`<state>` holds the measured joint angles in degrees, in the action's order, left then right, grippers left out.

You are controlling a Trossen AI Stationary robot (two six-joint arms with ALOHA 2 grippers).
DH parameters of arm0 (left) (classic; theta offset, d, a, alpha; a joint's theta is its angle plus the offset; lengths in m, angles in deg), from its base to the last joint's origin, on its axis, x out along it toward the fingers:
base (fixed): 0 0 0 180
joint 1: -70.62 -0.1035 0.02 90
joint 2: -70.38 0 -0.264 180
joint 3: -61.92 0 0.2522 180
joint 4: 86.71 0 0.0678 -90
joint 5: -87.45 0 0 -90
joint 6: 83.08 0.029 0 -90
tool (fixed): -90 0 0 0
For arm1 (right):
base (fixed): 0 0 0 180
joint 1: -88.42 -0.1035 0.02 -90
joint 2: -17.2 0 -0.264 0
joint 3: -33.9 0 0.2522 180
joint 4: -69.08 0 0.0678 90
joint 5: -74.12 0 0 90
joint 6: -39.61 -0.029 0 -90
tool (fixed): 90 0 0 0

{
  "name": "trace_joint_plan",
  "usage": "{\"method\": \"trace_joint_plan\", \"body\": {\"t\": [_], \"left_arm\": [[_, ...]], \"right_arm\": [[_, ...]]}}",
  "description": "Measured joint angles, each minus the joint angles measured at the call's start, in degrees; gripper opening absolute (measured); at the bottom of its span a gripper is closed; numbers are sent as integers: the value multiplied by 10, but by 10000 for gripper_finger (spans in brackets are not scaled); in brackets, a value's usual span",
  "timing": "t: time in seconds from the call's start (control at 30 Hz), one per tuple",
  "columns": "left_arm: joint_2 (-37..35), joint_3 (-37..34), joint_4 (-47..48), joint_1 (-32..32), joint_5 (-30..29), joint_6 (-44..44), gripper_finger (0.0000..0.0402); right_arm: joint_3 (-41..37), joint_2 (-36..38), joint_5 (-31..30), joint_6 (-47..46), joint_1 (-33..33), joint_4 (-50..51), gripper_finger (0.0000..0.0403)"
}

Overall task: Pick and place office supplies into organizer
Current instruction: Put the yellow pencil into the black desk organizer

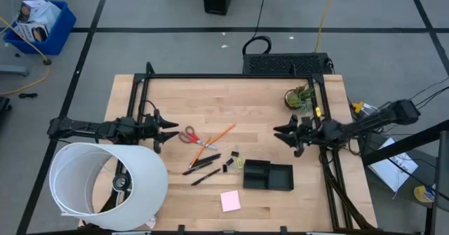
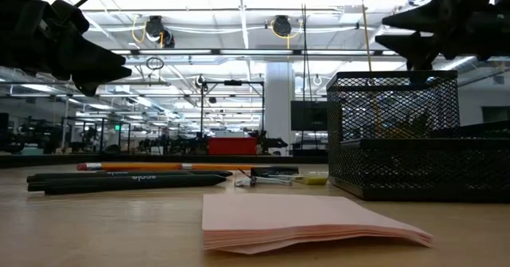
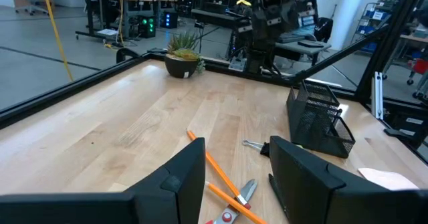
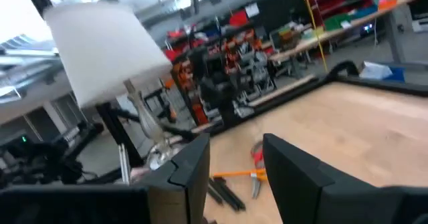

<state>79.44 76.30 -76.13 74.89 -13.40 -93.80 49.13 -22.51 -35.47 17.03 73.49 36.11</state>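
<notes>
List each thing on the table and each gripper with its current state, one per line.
left gripper: open, empty, above the table beside the scissors
right gripper: open, empty, above the table
scissors: flat on the table
orange pencil: flat on the table
black pens: on the table
pink pad: flat on the table
organizer: upright, no supplies visible inside
potted plant: upright

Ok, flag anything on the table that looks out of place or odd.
The big white lampshade overhangs the table's front-left corner and is no office supply. The supplies lie loose: scissors, pencil, pens, clips, pink pad. The organizer looks empty. Nothing looks spilled or broken.
</notes>
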Motion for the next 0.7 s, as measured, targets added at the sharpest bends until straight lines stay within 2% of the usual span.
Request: {"method": "trace_joint_plan", "body": {"t": [0.13, 0.27, 0.5, 0.63, 0.7], "left_arm": [[0, 0, 0, 0, 0, 0, 170], [0, 0, 0, 0, 0, 0, 170], [0, 0, 0, 0, 0, 0, 170], [0, 0, -1, 0, 0, -1, 170], [0, 0, -1, 0, -1, -3, 170]], "right_arm": [[24, -104, 1, 45, -7, -44, 132], [76, -168, 5, 111, 9, -79, 132], [197, -259, 124, 236, 61, -14, 132], [266, -312, 170, 285, 113, 72, 132], [297, -332, 215, 289, 146, 86, 132]]}}
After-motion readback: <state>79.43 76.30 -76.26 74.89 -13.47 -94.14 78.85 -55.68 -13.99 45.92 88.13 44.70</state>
